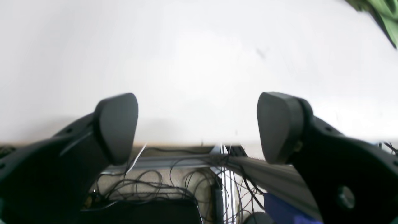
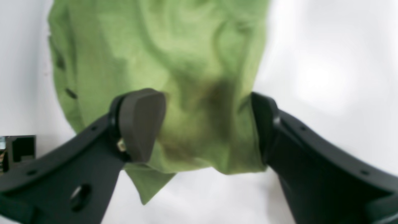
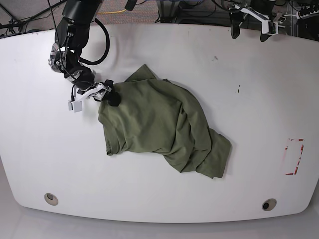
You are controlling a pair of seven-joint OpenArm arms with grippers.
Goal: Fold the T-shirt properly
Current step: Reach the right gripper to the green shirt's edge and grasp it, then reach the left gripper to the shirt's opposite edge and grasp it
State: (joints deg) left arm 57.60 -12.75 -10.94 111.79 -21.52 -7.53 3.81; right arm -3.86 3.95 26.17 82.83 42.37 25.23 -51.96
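right pincer (image 2: 206, 124) straddles the t-shirt's (image 3: 159, 124) edge, jaws apart.

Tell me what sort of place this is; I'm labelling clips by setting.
Probably a robotics lab or test bench: a white table with two robot arms mounted at its edge, loose cables on the floor behind it, and a T-shirt laid out for practice.

Bright, even overhead light throughout. White table (image 3: 164, 199) blown out in both wrist views, glare patch far right in right wrist view. Base view sharp, table edges bowed by wide lens. Right wrist view soft: T-shirt (image 2: 161, 62) blurred, dark shadow fold between the fingers (image 2: 141, 124) (edges smeared). Left wrist view hazy, cables (image 1: 174, 183) clearer.
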